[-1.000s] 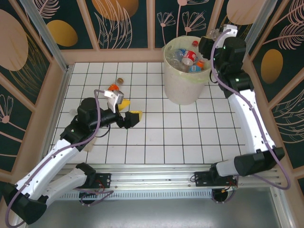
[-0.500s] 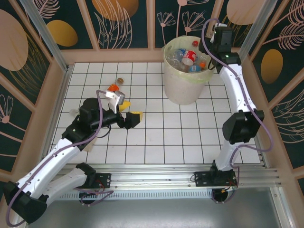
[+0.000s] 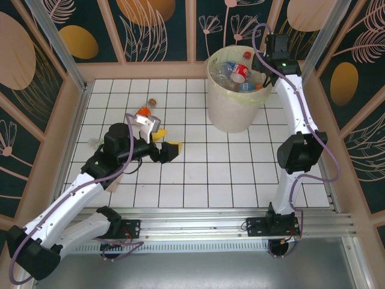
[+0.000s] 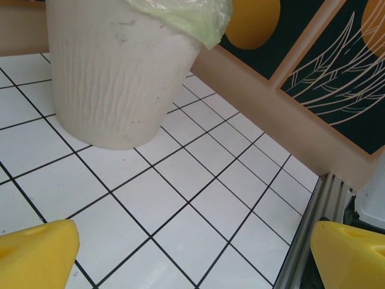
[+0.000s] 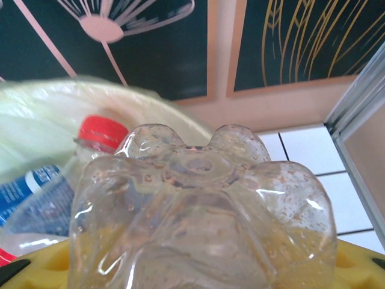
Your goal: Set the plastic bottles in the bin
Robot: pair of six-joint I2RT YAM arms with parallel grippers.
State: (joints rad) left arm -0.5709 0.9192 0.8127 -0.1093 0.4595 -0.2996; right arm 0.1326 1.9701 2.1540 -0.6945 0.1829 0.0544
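White tiled table [image 3: 198, 174], dark leaf-patterned walls [image 3: 162, 27]. Right gripper [image 5: 198, 274] clamped on clear bottle [image 5: 204, 205], base toward wrist, long axis along fingers, neck end away, toward bin [image 3: 231, 114] just ahead and below. Left gripper [image 3: 164, 141] spread wide, empty, high over tiles; orange-labelled bottle [image 3: 144, 111] lying just beside its wrist.

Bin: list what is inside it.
Several plastic bottles lie piled inside the bin, with red and blue labels and a red cap showing. The liner bag is folded over its rim. Anything beneath the top layer is covered, so the total cannot be counted.
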